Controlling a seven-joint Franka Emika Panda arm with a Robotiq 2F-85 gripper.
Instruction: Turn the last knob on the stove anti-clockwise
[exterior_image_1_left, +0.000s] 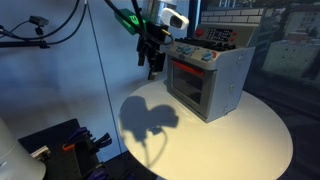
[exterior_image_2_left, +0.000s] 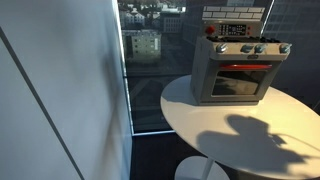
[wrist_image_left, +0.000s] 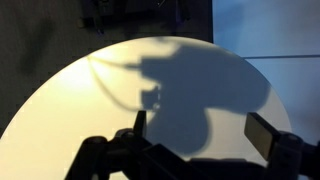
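The stove is a small grey-silver toy oven with a red door handle, pale knobs and a dark-windowed door, standing on the round white table. It also shows in an exterior view, with its row of knobs along the top front. My gripper hangs in the air beside the stove's front, above the table and not touching it. In the wrist view my gripper has its fingers wide apart with nothing between them, only the table and my arm's shadow below. The stove is out of the wrist view.
The table edge curves to a dark floor. Black equipment sits on the floor beside the table. A large window stands behind the stove. Cables hang at the upper left.
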